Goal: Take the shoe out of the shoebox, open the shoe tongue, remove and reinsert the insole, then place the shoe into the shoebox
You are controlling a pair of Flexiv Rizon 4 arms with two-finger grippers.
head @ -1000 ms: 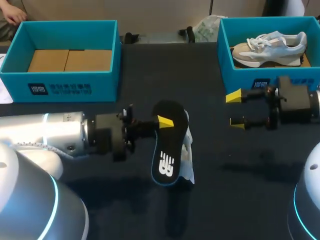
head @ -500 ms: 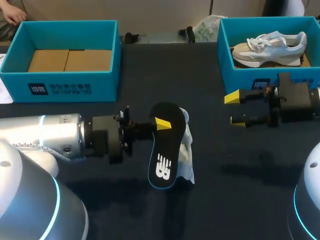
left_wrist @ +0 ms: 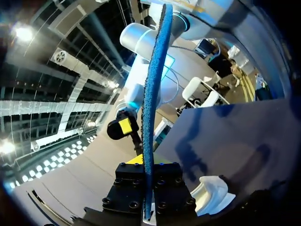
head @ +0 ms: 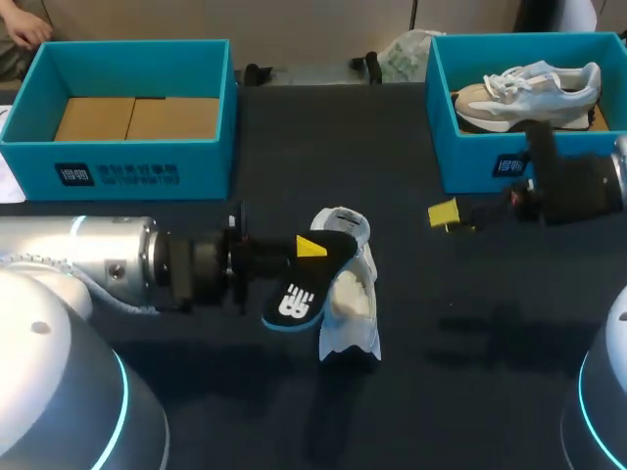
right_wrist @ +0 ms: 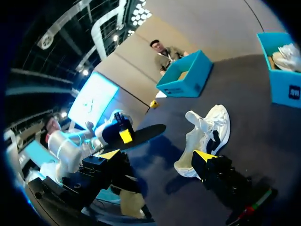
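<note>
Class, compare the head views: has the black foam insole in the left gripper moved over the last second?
Yes. The black foam insole has swung leftward off the white shoe, uncovering it.

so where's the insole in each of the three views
Head view: insole mid-table, held by the left gripper, next to the white shoe.
Left wrist view: insole edge-on between that gripper's own fingers, with the shoe beside the gripper.
Right wrist view: insole ahead of the gripper, next to the shoe.
Shared landmark: the white shoe.
</note>
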